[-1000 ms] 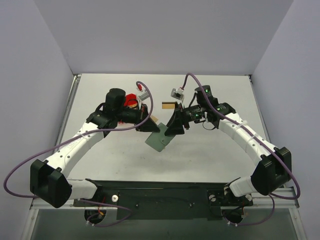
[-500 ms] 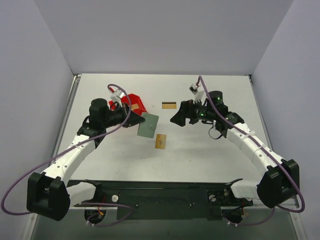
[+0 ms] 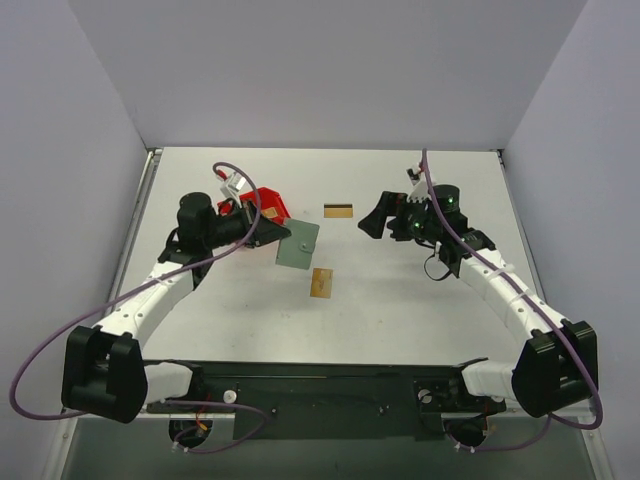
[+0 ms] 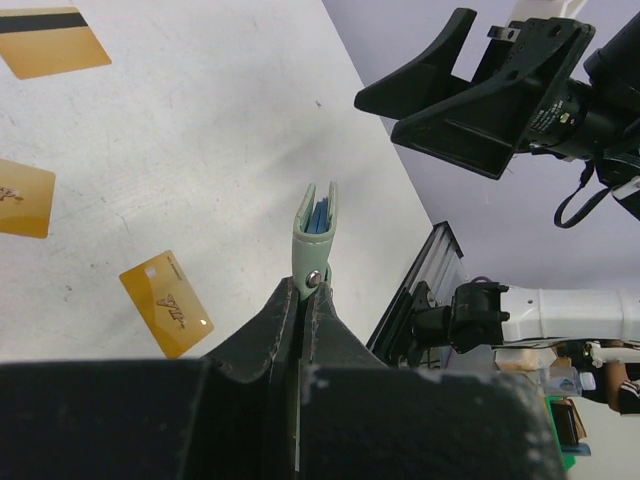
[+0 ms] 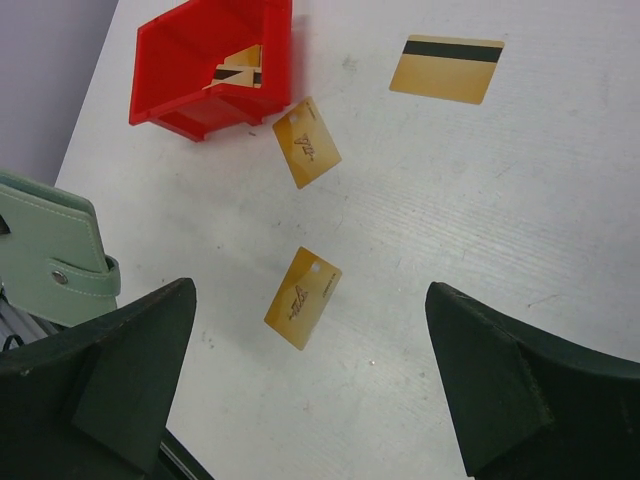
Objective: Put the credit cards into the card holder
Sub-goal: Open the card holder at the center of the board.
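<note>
My left gripper [image 3: 272, 234] is shut on the edge of the grey-green card holder [image 3: 298, 243] opposite the snap tab, holding it off the table; the left wrist view shows it edge-on [image 4: 316, 222] with the blue inside showing. One gold credit card [image 3: 322, 282] lies on the table just below the holder. A striped card [image 3: 338, 210] lies further back. My right gripper [image 3: 380, 218] hangs open to the right, empty, over the table [image 5: 311, 292]. From the right wrist, the cards [image 5: 303, 297] [image 5: 307, 141] [image 5: 446, 68] lie flat.
A red plastic bin [image 3: 264, 205] stands behind the left gripper, with a striped card inside [image 5: 240, 72]. The table's near edge and black rail [image 3: 320, 385] run between the two arm bases. Grey walls close in the left, right and back.
The right gripper opened and drew back to the right. A gold card now lies on the table below the holder. The left gripper carried the holder left and back.
</note>
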`<control>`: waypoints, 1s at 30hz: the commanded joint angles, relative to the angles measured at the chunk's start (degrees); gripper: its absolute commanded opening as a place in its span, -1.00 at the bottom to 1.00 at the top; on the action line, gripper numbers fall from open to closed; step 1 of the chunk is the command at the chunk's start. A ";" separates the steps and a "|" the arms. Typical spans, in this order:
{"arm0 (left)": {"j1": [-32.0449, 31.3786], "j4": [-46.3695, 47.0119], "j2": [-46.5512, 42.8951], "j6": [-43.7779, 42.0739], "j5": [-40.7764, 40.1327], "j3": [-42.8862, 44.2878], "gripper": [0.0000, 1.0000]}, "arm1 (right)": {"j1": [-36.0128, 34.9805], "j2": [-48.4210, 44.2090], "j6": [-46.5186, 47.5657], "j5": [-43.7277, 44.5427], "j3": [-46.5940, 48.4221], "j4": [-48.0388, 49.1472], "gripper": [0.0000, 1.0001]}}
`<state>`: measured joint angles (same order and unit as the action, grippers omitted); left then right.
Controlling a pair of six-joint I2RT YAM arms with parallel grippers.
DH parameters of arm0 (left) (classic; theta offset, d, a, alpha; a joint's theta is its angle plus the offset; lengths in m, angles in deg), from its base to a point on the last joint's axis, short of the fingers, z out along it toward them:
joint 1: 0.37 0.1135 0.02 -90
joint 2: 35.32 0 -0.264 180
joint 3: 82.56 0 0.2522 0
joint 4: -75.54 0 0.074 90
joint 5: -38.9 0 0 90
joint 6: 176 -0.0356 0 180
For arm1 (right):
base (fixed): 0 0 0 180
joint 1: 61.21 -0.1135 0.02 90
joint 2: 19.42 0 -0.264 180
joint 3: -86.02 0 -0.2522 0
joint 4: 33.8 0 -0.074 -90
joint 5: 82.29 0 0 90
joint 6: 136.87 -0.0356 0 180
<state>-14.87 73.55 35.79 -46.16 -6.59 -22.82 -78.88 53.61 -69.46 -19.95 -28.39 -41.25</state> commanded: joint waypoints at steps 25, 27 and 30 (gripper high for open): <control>-10.89 -26.36 0.95 -14.26 -44.07 12.64 -1.00 | 2.03 5.72 -8.70 8.49 -0.68 6.17 0.92; -11.42 -27.15 1.83 -14.17 -45.72 13.26 -1.00 | 1.15 5.63 -8.18 10.52 -0.94 6.17 0.92; -12.21 -27.85 2.98 -13.38 -48.02 13.96 -1.00 | -0.25 5.19 -7.47 12.62 -1.38 6.96 0.92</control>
<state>-25.97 46.06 37.91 -59.74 -49.28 -12.68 -77.31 60.71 -77.44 -11.77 -29.55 -37.21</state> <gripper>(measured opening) 0.051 0.961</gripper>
